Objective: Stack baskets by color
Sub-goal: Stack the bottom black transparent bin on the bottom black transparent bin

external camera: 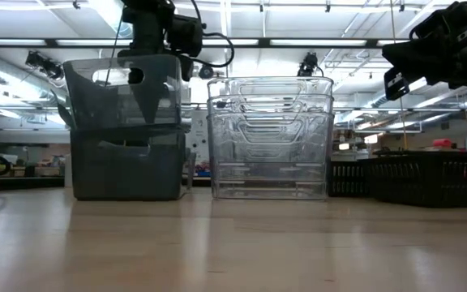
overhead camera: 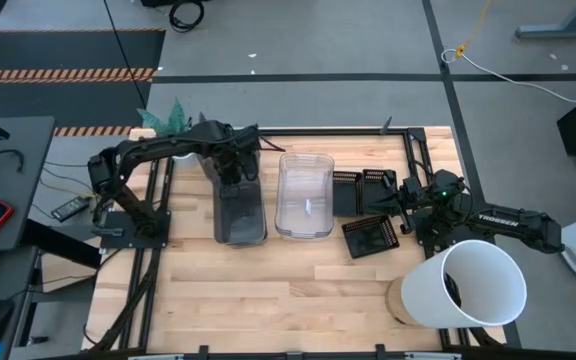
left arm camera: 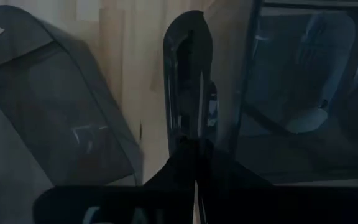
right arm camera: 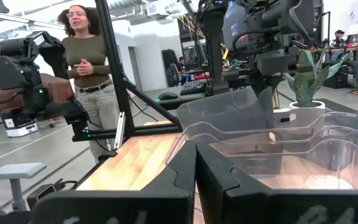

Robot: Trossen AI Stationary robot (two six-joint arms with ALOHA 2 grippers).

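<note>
On a wooden work table (overhead camera: pixel 268 300), the left gripper (overhead camera: pixel 236 168) hangs over the far end of the smoky grey baskets (overhead camera: pixel 240 212), its fingers (left arm camera: pixel 190 81) pressed together with no gap showing. In the low view the upper grey basket (external camera: pixel 122 89) sits tilted and not fully seated in the one below it, directly beneath those closed fingers; whether the fingertips pinch its wall cannot be told. Just beside the grey pair, on the side toward the right arm, stands the nested stack of clear baskets (overhead camera: pixel 304 194). The right gripper (overhead camera: pixel 396 203) hovers with its fingers (right arm camera: pixel 166 180) drawn shut on nothing, the black slotted baskets (overhead camera: pixel 363 190) lying just ahead of its fingertips and one more black basket (overhead camera: pixel 370 237) angled close beside them. A large white bucket (overhead camera: pixel 476 285) stands on the near side of that gripper, by the arm. Beyond the table, seen past the right fingers, a person (right arm camera: pixel 91 68) stands with hands clasped.
</note>
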